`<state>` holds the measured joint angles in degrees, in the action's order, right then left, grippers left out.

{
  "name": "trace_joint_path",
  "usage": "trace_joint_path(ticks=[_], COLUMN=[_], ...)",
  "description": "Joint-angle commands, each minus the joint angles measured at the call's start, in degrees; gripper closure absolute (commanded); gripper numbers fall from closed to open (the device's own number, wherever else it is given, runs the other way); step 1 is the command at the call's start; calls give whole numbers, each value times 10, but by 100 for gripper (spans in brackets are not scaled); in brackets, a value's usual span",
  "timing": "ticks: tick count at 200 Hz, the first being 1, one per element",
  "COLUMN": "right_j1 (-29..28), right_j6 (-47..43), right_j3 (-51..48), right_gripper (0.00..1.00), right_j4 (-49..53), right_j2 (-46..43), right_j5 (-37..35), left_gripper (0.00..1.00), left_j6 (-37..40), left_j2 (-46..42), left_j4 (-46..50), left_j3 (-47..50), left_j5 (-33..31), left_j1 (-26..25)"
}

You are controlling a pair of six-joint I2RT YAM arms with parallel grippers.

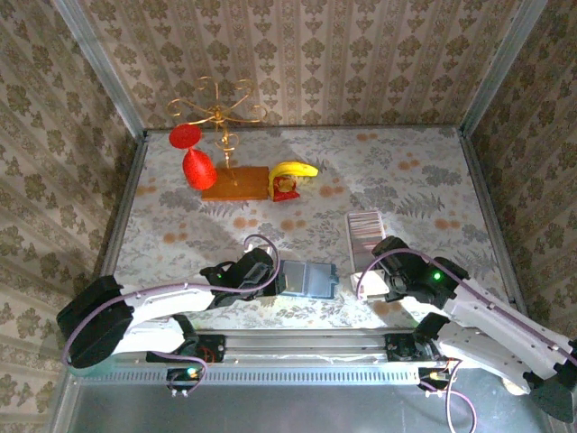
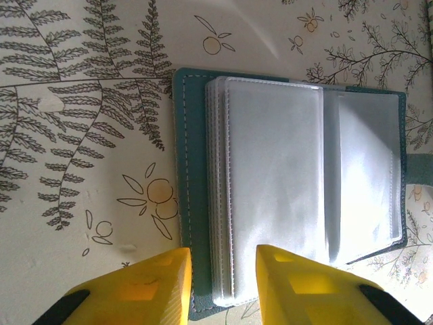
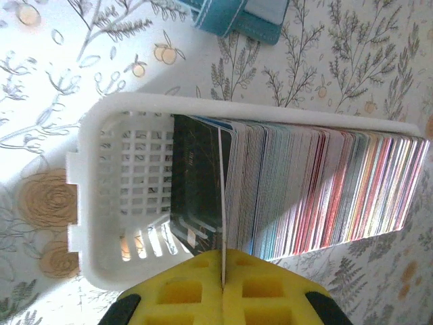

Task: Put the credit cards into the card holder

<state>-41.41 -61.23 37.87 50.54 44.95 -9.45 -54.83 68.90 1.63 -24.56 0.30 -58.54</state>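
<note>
The teal card holder (image 2: pixel 191 189) lies open on the floral table, its clear plastic sleeves (image 2: pixel 270 183) facing up. My left gripper (image 2: pixel 223 288) is open, with one yellow finger on either side of the holder's near left edge and sleeve stack. In the top view the card holder (image 1: pixel 308 278) sits between the two arms, with the left gripper (image 1: pixel 278 275) at its left side. My right gripper (image 3: pixel 222 267) is shut on one thin credit card (image 3: pixel 220 196), seen edge-on over the row of credit cards (image 3: pixel 318 189) in the white tray (image 3: pixel 101 203). A corner of the card holder (image 3: pixel 233 20) shows beyond the tray.
The white tray (image 1: pixel 353 257) stands right of the holder, under the right gripper (image 1: pixel 385 271). At the back left are a gold wire stand (image 1: pixel 216 113) with a red wine glass, a wooden base (image 1: pixel 236 183) and a banana (image 1: pixel 296 170). Patterned walls enclose the table.
</note>
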Motion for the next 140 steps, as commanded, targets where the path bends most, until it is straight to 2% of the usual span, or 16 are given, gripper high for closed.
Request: trace_joint_path(ticks=[1, 24, 40, 68, 88, 104, 114, 125, 140], right_j1=[1, 1, 0, 0, 0, 1, -1, -2, -4], right_j6=[41, 112, 230, 516, 796, 962, 1043, 1123, 1180], right_j3=[31, 77, 117, 123, 98, 73, 54, 36, 26], right_gripper=[100, 100, 100, 100, 100, 100, 100, 100, 100], right_j4=[84, 95, 65, -75, -172, -243, -289, -316, -333], right_j2=[-7, -5, -4, -7, 18, 62, 95, 130, 170], right_j5=[58, 83, 104, 148, 141, 197, 239, 253, 258], left_gripper=[69, 69, 69, 68, 68, 67, 67, 67, 67], left_j6=[0, 4, 7, 4, 4, 2, -1, -6, -8], left_j2=[0, -15, -31, -44, -49, -53, -54, -56, -55], left_j4=[7, 24, 32, 46, 47, 61, 67, 68, 59], left_j3=[-19, -23, -24, -24, -25, -30, -30, -28, -21], left_j5=[2, -1, -9, -26, -38, -51, -59, -63, -61], left_j1=[-6, -5, -5, -4, -4, -2, -1, 1, 5])
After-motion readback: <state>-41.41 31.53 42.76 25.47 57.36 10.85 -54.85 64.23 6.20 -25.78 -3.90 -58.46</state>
